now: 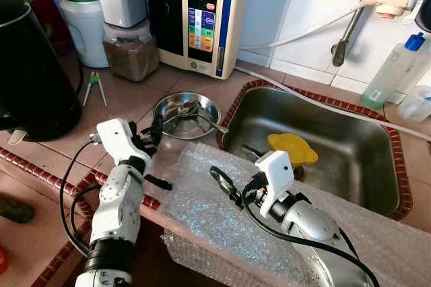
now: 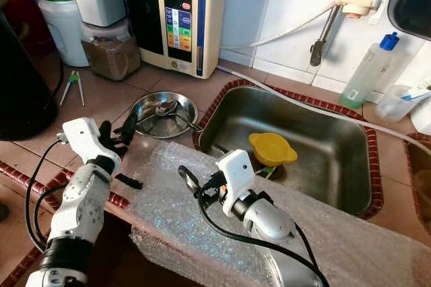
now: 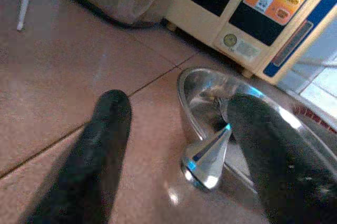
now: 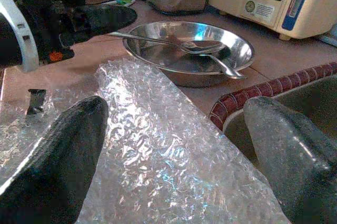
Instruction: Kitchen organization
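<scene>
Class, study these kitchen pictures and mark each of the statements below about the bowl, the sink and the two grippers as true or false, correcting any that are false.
1. The steel bowl stands on the tiled counter beside the sink. True.
2. The yellow funnel lies in the steel bowl. False: it sits in the sink; the bowl holds spoons.
3. The left gripper is at the bowl's rim with its fingers open. True.
4. The right gripper is shut on a spoon. False: it is open over the bubble wrap and holds nothing.
5. The black kettle stands inside the sink. False: it stands on the counter at the robot's left.
</scene>
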`<state>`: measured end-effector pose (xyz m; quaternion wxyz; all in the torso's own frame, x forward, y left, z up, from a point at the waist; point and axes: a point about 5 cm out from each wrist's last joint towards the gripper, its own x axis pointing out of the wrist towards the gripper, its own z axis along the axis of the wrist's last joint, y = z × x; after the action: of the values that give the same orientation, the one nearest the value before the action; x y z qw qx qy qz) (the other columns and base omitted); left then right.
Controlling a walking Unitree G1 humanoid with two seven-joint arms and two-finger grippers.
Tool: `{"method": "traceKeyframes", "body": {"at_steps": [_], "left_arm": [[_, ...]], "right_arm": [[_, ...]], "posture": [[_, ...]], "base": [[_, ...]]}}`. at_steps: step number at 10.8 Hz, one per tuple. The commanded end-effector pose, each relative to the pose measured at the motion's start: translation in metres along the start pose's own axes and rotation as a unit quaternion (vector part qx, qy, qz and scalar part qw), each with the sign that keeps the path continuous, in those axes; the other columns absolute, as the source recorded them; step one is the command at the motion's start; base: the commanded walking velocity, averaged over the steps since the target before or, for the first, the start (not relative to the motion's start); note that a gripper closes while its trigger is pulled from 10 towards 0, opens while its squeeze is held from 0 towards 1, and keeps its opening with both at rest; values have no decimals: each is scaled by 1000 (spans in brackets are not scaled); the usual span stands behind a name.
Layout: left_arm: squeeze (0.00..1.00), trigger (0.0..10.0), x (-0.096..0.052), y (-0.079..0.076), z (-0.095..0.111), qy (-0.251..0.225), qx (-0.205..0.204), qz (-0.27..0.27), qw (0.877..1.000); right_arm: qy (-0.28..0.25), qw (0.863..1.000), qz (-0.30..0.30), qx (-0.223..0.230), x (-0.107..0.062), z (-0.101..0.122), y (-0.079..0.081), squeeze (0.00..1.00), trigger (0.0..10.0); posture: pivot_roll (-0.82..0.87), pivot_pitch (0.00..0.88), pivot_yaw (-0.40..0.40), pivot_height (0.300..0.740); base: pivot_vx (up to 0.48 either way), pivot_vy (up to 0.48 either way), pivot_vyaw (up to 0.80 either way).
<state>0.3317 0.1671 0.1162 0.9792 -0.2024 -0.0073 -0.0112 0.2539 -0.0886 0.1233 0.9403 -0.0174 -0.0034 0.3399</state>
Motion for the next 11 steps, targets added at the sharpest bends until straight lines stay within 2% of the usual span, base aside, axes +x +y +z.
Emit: {"method": "traceKeyframes", "body": {"at_steps": [1, 3, 6, 11], "left_arm": [[0, 0, 3, -1, 6, -4, -19, 4, 1000], [0, 0, 5, 3, 7, 2, -45, 24, 999], [0, 0, 5, 1, 5, 17, -78, 23, 997], [0, 0, 6, -5, 4, 30, -99, 12, 995]], "right_arm": [[-2, 1000, 4, -2, -2, 3, 0, 0, 10000], [-1, 1000, 4, -5, -1, 3, 0, 0, 10000], [3, 1000, 10, -9, -1, 2, 0, 0, 10000], [6, 1000, 9, -13, -1, 1, 0, 0, 10000]], "posture": [[64, 0, -38, 740], [68, 0, -39, 740], [67, 0, -38, 740], [64, 0, -31, 740]], "base": [[0, 0, 0], [0, 0, 0], [0, 0, 0], [0, 0, 0]]}}
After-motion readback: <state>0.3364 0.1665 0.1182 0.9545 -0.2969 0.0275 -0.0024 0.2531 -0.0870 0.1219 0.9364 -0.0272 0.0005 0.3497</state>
